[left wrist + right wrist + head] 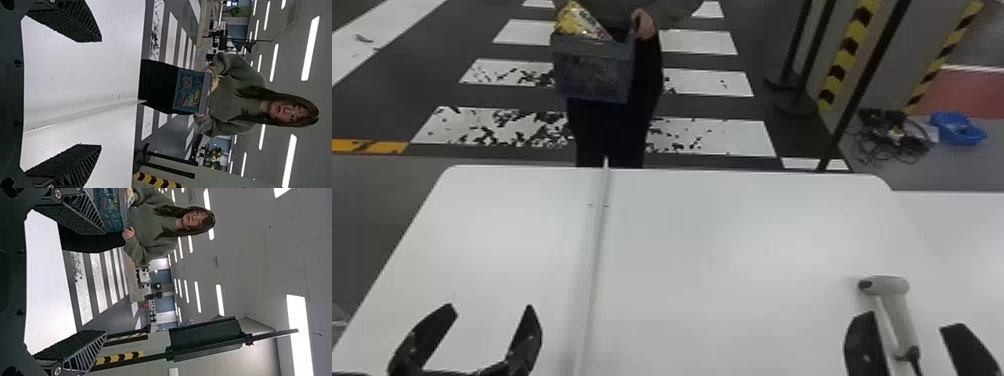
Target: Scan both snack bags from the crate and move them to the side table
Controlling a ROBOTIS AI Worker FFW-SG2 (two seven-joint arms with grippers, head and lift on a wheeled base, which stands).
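Left gripper (491, 309), lower left in the head view, and right gripper (909, 321), lower right by the barcode scanner (894, 289), are both spread open, empty. At upper centre-left, a person's hand (645, 26) holds the crate (593, 72), a yellow snack bag (582, 22) poking out. Best wait until it sits steady on the white table (707, 240) before reaching in.

White-striped dark floor (710, 136) beyond a white table (712, 240).

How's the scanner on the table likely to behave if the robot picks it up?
The scanner looks hard-shelled, so probably stiff when squeezed. Its rounded head might rock if nudged, and the dark cord at its handle may drag.
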